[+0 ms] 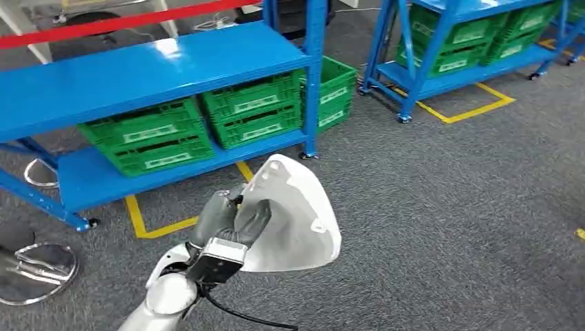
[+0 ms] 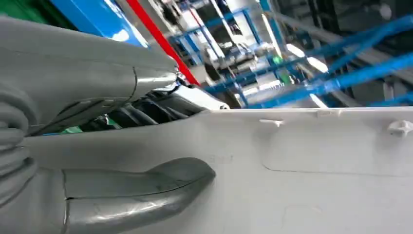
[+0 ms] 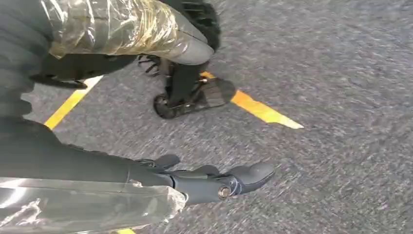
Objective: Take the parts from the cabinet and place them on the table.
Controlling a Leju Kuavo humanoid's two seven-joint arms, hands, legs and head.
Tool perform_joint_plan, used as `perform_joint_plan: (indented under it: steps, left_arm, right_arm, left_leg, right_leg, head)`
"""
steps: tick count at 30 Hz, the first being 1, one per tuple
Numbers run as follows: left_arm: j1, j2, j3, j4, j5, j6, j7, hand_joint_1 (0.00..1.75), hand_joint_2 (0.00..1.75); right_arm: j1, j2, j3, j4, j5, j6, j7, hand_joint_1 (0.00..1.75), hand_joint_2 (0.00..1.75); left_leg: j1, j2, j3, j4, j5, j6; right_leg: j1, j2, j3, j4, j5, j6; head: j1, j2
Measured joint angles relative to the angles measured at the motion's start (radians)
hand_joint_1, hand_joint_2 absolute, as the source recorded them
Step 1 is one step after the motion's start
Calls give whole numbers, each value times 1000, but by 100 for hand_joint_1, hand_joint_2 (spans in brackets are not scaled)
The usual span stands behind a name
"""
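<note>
My left hand [image 1: 231, 219] grips a large white curved plastic part [image 1: 298, 217] by its left edge and holds it up above the grey carpet. In the left wrist view the thick grey thumb [image 2: 141, 192] presses on the white part [image 2: 302, 165] while the darker fingers [image 2: 141, 114] wrap its far edge. My right hand [image 3: 146, 122] hangs over the floor with its fingers apart and nothing in it.
A blue shelf rack [image 1: 138, 76] with green crates [image 1: 252, 110] on its lower level stands ahead on the left. A second blue rack [image 1: 448, 41] with green crates is at the back right. Yellow floor tape [image 1: 476, 107] marks the carpet. A round metal base [image 1: 34, 272] lies at the left.
</note>
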Motion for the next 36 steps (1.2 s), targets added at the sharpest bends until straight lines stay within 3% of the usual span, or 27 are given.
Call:
perform_joint_plan:
  steps: [3,4,5,7,8,9,10,12,13,14,17,18,19,20,21,22,23,24,26,27,28,29,30,33,34,35,36]
  left_arm:
    - [-1,0,0,0,0,2,0,175,175]
    - [-1,0,-1,0,0,2,0,175,175]
    - [-1,0,0,0,1,5,-2,175,175]
    - [0,2,2,0,1,10,-4,175,175]
    - [1,2,2,0,1,12,-6,175,175]
    - [3,2,3,0,1,16,-6,175,175]
    - [3,2,3,0,2,19,-8,175,175]
    - [9,3,6,-6,4,21,-10,175,175]
    - [19,5,9,-20,7,24,-12,175,175]
    - [30,12,18,-33,12,25,-15,175,175]
    - [54,26,44,-60,25,15,-21,175,175]
    - [57,27,50,-67,28,10,-24,175,175]
    - [61,27,53,-72,28,5,-28,175,175]
    - [66,28,56,-74,28,1,-31,175,175]
    - [70,29,59,-77,28,-2,-33,175,175]
    - [79,31,64,-77,28,-3,-33,175,175]
    - [82,31,68,-77,26,-4,-33,175,175]
    - [82,31,71,-77,25,-4,-33,175,175]
    - [82,31,75,-77,21,-5,-33,175,175]
    - [82,29,77,-77,21,-5,-33,175,175]
    - [82,29,80,-77,21,-5,-33,175,175]
    - [81,28,81,-77,20,-5,-33,175,175]
    - [81,28,83,-77,20,-5,-33,175,175]
    - [80,27,84,-77,19,-5,-33,175,175]
    - [78,27,85,-77,19,-5,-33,175,175]
    - [77,26,85,-77,18,-5,-33,175,175]
    - [77,27,85,-77,19,-5,-34,175,175]
  right_arm:
    - [6,-3,0,0,0,0,0,0,175]
    - [7,-3,-1,0,-1,0,1,0,175]
    - [6,-3,-1,0,-1,0,1,0,175]
    - [3,-3,-2,0,-1,0,1,0,175]
    - [3,-3,-3,0,-1,0,1,0,175]
    - [4,-3,-3,0,0,0,1,0,175]
    - [5,-3,-3,0,3,2,2,0,175]
    - [6,-3,-3,0,14,3,3,0,175]
    - [4,-1,-3,0,21,3,3,0,175]
    - [1,6,-3,1,26,3,2,0,175]
    - [1,12,-3,1,29,-4,3,0,175]
    - [5,14,-2,1,28,-5,5,0,175]
    - [7,14,-3,1,27,-7,7,0,175]
    - [6,14,-3,1,26,-10,7,0,175]
    - [3,15,-3,1,24,-10,9,0,175]
    - [0,15,-3,1,20,-10,10,0,175]
    - [-1,15,-3,1,19,-9,10,0,175]
    - [0,15,-3,1,19,-8,10,0,175]
    - [5,15,-3,1,18,-7,10,0,175]
    - [6,15,-3,1,18,-6,10,0,175]
    - [6,15,-3,1,18,-5,11,0,175]
    - [3,15,-3,1,18,-5,11,0,175]
    - [-2,15,-3,1,18,-3,11,0,175]
    - [2,15,-3,1,18,-3,12,0,175]
    - [4,15,-3,1,18,-3,12,0,175]
    - [5,16,-3,1,18,-3,13,0,175]
    - [4,16,-3,1,17,-4,13,0,175]
  left_leg:
    - [7,17,-1,4,-5,-13]
    - [13,-40,-10,32,-38,-22]
    - [14,-62,-30,82,-75,-22]
    - [14,-82,-102,244,-155,-22]
    - [14,-86,-133,309,-173,-20]
    - [13,-87,-140,322,-165,-16]
    - [11,-89,-131,297,-132,-11]
    - [9,-107,-75,164,-39,7]
    - [7,-144,-42,84,4,20]
    - [9,-193,-32,58,2,33]
    - [4,-168,-30,40,-8,35]
    - [7,-153,-27,24,-7,34]
    - [16,-136,-22,7,2,28]
    - [14,-131,-21,4,3,31]
    - [14,-119,-21,4,3,35]
    - [9,-98,-21,5,2,35]
    - [6,-82,-22,6,2,35]
    - [4,-68,-24,7,1,36]
    - [1,-44,-22,7,1,35]
    - [0,-32,-21,7,-1,34]
    - [-1,-20,-19,8,-2,32]
    - [-4,-11,-16,10,-5,28]
    - [-12,-5,-18,14,-9,21]
    - [-11,25,-15,14,-6,11]
    - [-8,17,-18,19,-14,1]
    - [-3,-38,-23,38,-35,-7]
    - [0,-73,-44,92,-76,-11]
  right_leg:
    - [2,24,-9,5,4,-20]
    - [1,35,-12,5,8,-28]
    - [2,44,-14,5,9,-32]
    - [6,68,-21,6,13,-39]
    - [9,82,-23,6,14,-41]
    - [11,95,-23,6,15,-42]
    - [12,109,-23,7,15,-42]
    - [16,136,-21,8,15,-42]
    - [16,149,-21,8,15,-41]
    - [19,158,-27,11,16,-37]
    - [7,190,-47,13,23,-19]
    - [11,199,-55,10,26,-10]
    - [10,170,-65,21,18,-10]
    - [17,117,-80,50,-4,-8]
    - [16,89,-107,104,-36,-6]
    - [15,68,-156,209,-83,-2]
    - [14,61,-194,286,-113,1]
    - [14,59,-215,330,-122,3]
    - [14,56,-182,276,-76,3]
    - [14,46,-131,187,-32,0]
    - [16,21,-70,81,7,-3]
    - [21,-32,-33,9,3,-6]
    - [24,-28,-22,4,7,-20]
    - [28,8,-34,8,13,-33]
    - [21,18,-30,2,20,-43]
    - [20,27,-33,1,22,-47]
    - [19,37,-35,1,25,-52]
  head:
    - [2,0]
    - [-2,0]
    - [-3,0]
    - [-4,0]
    - [-3,0]
    - [-2,0]
    - [-5,0]
    - [-3,0]
    - [-3,0]
    - [0,0]
    - [-8,0]
    - [-5,0]
    - [-6,0]
    - [-1,0]
    - [6,0]
    - [6,0]
    - [5,0]
    - [7,0]
    - [7,0]
    - [7,0]
    - [7,0]
    - [7,0]
    - [5,0]
    - [1,0]
    - [2,0]
    - [-2,0]
    - [-2,0]
